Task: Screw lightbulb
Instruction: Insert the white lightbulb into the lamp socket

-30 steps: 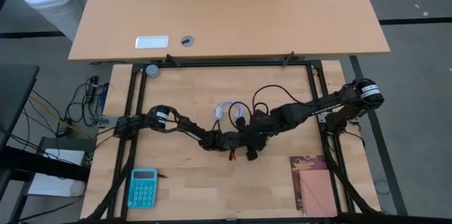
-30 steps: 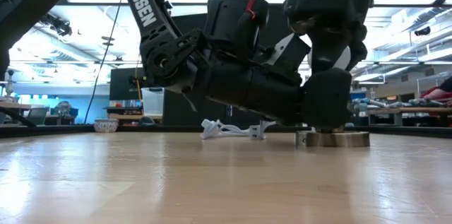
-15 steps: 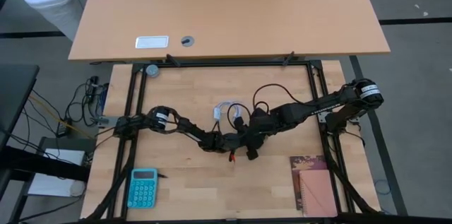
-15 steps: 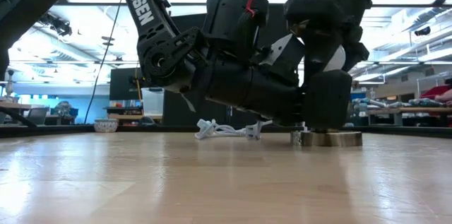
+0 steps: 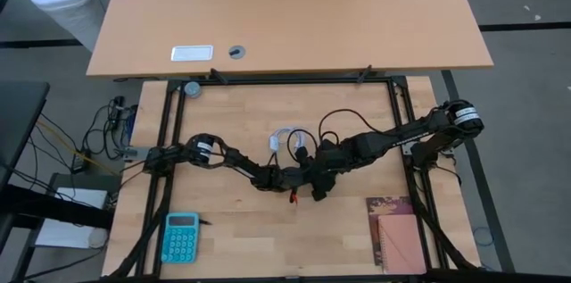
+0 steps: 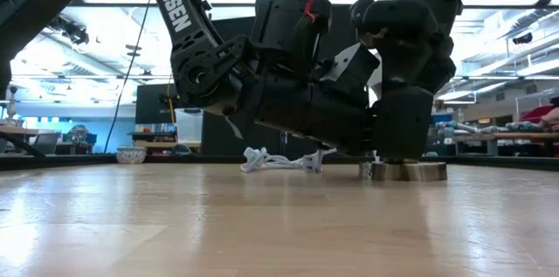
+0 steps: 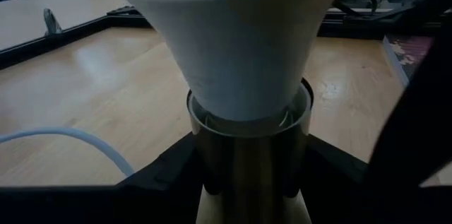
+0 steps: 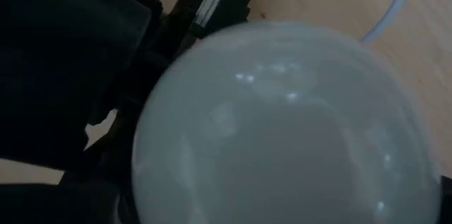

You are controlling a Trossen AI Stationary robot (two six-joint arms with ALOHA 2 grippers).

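Note:
The white lightbulb [image 7: 240, 47] stands upright with its narrow end in the brass socket [image 7: 247, 160]. The socket's round base disc [image 6: 410, 171] rests on the table. My left gripper [image 7: 247, 196] reaches in level from the table's left and is shut on the socket. My right gripper [image 5: 317, 185] hangs over the bulb, pointing steeply down. The bulb's globe [image 8: 282, 125] fills the right wrist view. In the high view both arms hide the bulb. The white cable [image 6: 279, 161] lies on the table behind the socket. My left gripper pinches the socket's brass neck [image 7: 212, 167], just under the bulb's taper, between its two fingers. The fingers [image 7: 162, 174] come in level from the table's left, one on each side of the neck. The socket stands upright with its base disc on the table.
A teal calculator [image 5: 181, 237] lies near the front left and a notebook [image 5: 399, 232] at the front right. Black frame rails [image 5: 169, 140] border the work area. A second table [image 5: 285, 15] stands beyond the far edge.
The socket's base disc and the near end of the cable have slid a little sideways along the table. Both arms have stayed about where they were.

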